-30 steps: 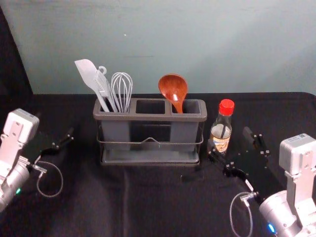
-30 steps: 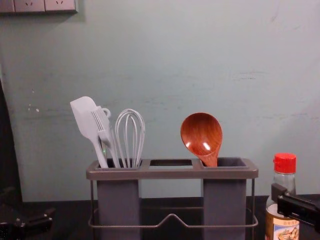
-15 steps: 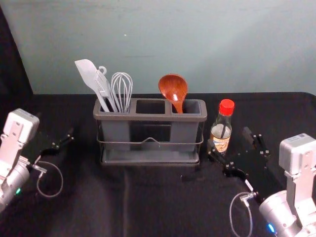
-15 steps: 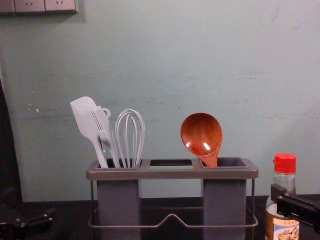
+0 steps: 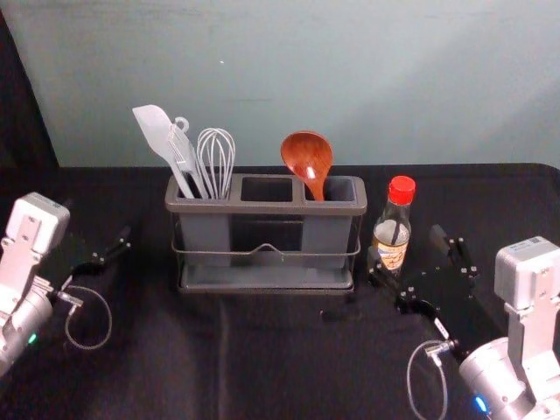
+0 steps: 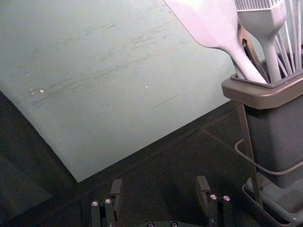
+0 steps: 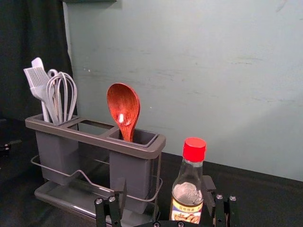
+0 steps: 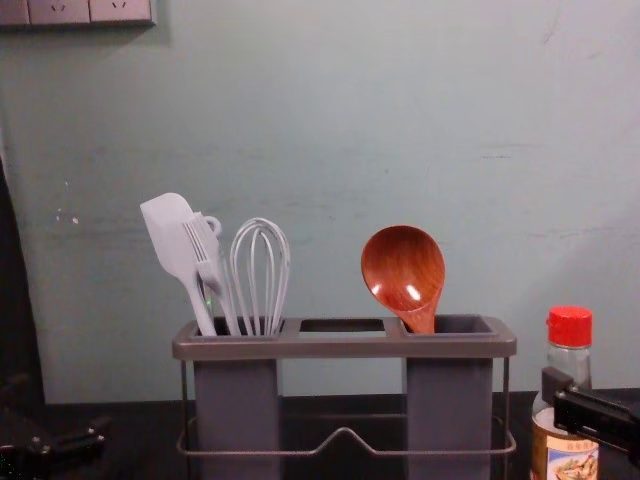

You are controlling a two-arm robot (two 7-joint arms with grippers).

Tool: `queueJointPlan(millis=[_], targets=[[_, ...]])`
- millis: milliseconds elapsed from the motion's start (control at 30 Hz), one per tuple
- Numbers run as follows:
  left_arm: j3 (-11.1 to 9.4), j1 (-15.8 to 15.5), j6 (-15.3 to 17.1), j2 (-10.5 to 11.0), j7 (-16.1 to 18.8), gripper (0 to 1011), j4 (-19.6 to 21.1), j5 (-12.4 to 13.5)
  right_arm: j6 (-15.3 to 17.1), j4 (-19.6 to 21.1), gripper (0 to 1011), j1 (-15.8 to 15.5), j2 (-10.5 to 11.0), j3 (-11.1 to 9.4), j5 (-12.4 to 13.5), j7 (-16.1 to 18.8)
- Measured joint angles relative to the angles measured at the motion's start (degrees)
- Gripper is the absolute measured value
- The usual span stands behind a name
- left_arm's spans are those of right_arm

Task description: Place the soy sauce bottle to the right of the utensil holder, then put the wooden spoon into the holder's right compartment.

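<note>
The wooden spoon point(image 5: 307, 157) stands bowl-up in the right compartment of the utensil holder point(image 5: 265, 208). Just right of the holder, upright on the table, is the soy sauce bottle point(image 5: 394, 224) with its red cap. My right gripper point(image 5: 418, 251) is in front of the bottle and slightly to its right; in the right wrist view the right gripper point(image 7: 164, 191) is open, the bottle near one finger. My left gripper point(image 5: 112, 254) is parked left of the holder, and in the left wrist view the left gripper point(image 6: 159, 191) stands open with nothing between its fingers.
A white spatula point(image 5: 156, 133), a brush and a whisk point(image 5: 215, 161) stand in the holder's left compartment. The black-covered table point(image 5: 219, 350) stretches in front of the holder, and a grey-green wall point(image 5: 350, 79) rises behind it.
</note>
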State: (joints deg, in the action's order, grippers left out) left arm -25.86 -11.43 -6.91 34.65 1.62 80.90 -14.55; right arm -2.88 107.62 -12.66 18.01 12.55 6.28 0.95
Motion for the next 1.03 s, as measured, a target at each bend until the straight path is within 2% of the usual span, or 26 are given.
queueJointPlan(millis=[1033], targets=[[0.0, 0.0, 0.0, 0.0, 0.0, 1011, 0.0, 0.0, 0.0, 0.0, 1003, 0.0, 0.0, 0.0, 0.0, 0.0]])
